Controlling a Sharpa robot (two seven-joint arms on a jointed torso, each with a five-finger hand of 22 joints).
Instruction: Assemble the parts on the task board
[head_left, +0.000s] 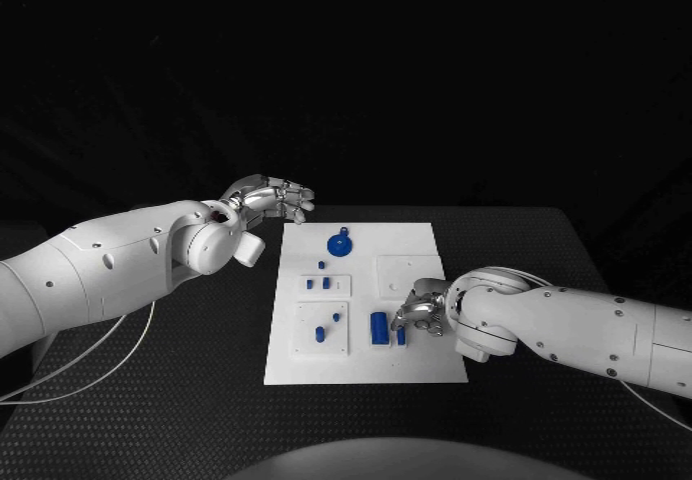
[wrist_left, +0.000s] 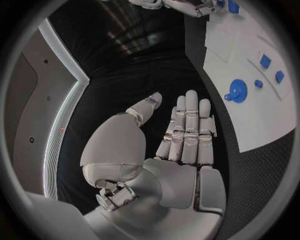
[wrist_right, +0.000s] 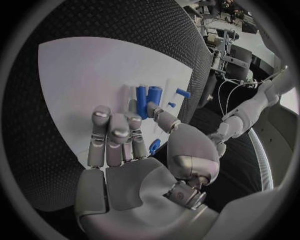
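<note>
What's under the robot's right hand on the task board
The right hand hovers over the white task board's near right part, beside upright blue parts. In the right wrist view, blue parts show past its fingers; the board under the palm is covered.

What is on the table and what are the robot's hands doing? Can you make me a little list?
table: black, with a white task board in the middle
parts: small blue pieces on the board, including a round blue part at the far end and a tall blue part at the near end
left hand: off the board by its far left corner, fingers apart, holding nothing
right hand: over the board's near right area, next to the tall blue part; a slim blue part held between its thumb and fingers
</note>
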